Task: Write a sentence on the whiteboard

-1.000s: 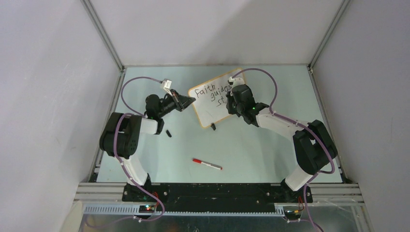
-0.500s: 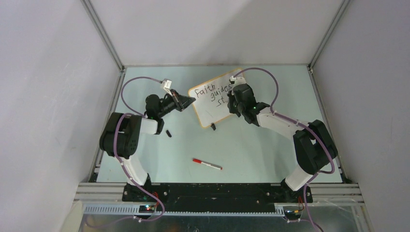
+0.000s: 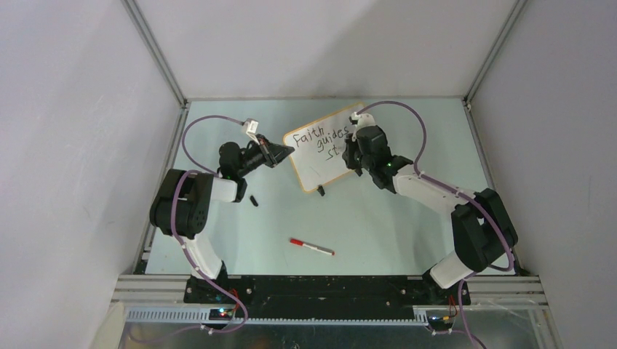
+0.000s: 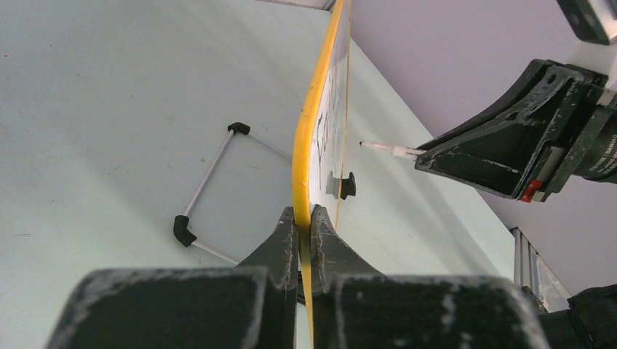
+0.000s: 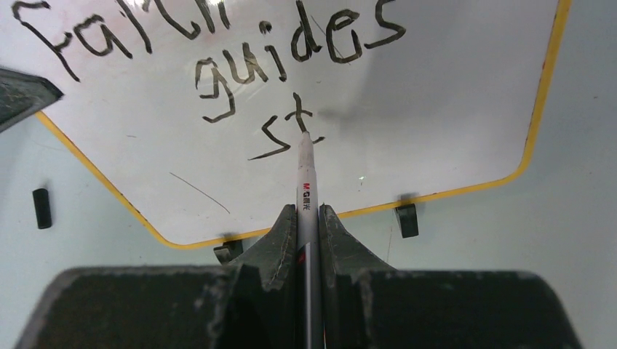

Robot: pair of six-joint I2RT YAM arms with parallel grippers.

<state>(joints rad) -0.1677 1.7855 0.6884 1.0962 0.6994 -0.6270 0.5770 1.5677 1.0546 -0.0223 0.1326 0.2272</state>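
The whiteboard [image 3: 325, 163] stands tilted on the table, white with a yellow-orange frame [image 5: 542, 109] and two black clip feet. The sentence [image 5: 218, 65] on it reads "Faith guides st" in black marker. My left gripper [image 4: 303, 218] is shut on the board's left edge [image 4: 309, 138], seen edge-on in the left wrist view; it shows in the top view too [image 3: 280, 153]. My right gripper [image 5: 307, 214] is shut on a white marker [image 5: 305, 174], whose tip is just off the board, in front of the foot of the "t". The right gripper also shows in the top view [image 3: 354, 149].
A red-capped marker [image 3: 311, 247] lies on the table near the front middle. A small black cap [image 3: 254, 201] lies beside the left arm. A thin wire stand [image 4: 207, 190] with black corners shows behind the board. Grey walls close in the table on three sides.
The right arm's elbow and forearm have swung to the right, and the right gripper has shifted slightly right and up. The left arm and the board have not moved.
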